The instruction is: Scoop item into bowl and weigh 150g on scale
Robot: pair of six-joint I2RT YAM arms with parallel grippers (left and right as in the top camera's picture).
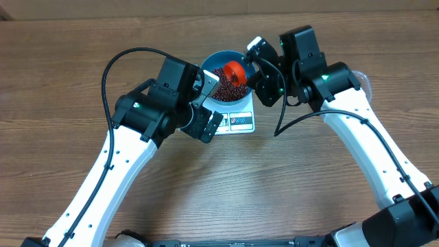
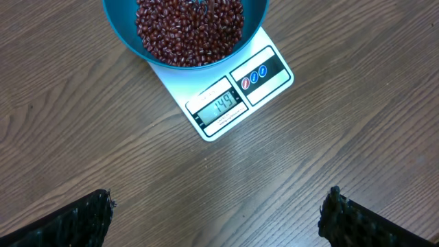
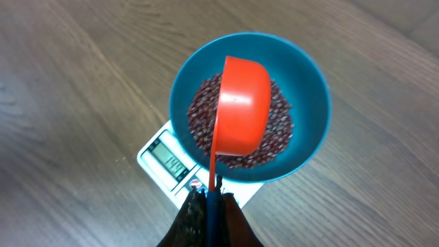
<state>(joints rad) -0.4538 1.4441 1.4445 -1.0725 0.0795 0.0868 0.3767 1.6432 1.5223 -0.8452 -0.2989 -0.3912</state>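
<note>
The blue bowl (image 1: pixel 208 63) stands on the white scale (image 1: pixel 241 122) and holds a heap of dark red-brown beans (image 1: pixel 223 88). My right gripper (image 1: pixel 252 74) is shut on the handle of an orange-red scoop (image 1: pixel 235 71), whose cup hangs tipped over the bowl. In the right wrist view the scoop (image 3: pixel 241 103) hides part of the beans (image 3: pixel 278 134) in the bowl (image 3: pixel 309 82). In that view, the right gripper (image 3: pixel 211 202) pinches the thin handle. My left gripper (image 2: pixel 216 213) is wide open over bare table, short of the scale (image 2: pixel 271 82), whose display reads 149.
A clear plastic edge (image 1: pixel 365 81) shows behind the right arm at the far right. Black cables loop off both arms above the wood table (image 1: pixel 62 82). The left arm's fingers hang over bare table short of the scale.
</note>
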